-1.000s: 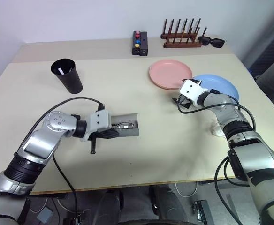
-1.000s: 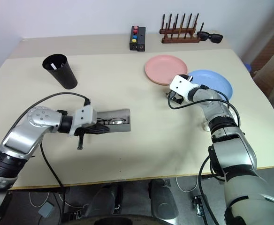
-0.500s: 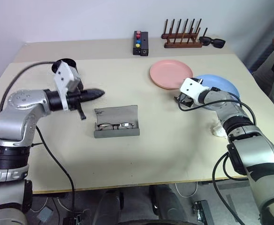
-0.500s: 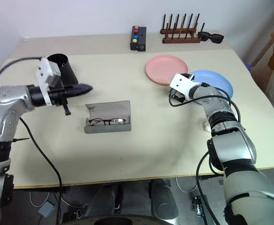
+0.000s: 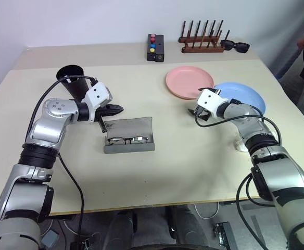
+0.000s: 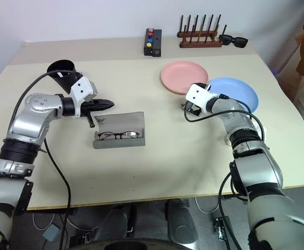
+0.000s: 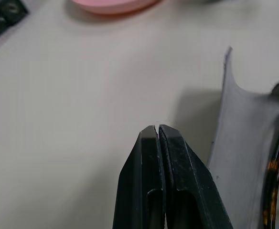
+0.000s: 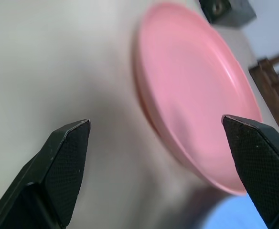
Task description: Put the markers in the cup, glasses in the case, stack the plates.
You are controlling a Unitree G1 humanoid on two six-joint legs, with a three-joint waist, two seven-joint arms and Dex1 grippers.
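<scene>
Two plates lie side by side on the bench [image 5: 157, 172], pink plate [image 5: 188, 82] beside blue plate [image 5: 243, 96]. Right tool [image 5: 200, 113], fingers spread, hovers near the pink plate's rim. Away from the plates, glasses [image 5: 127, 140] lie inside the open case [image 5: 129, 134]; left tool [image 5: 118, 109], fingers pressed together, hovers by it.

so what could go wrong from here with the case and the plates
The left gripper, fingers shut, hovers by the raised lid of the open case; a clumsy push could slide the case or pinch the glasses inside. The right gripper, fingers open, faces the pink plate, which might skid away rather than lift over the blue plate.
</scene>
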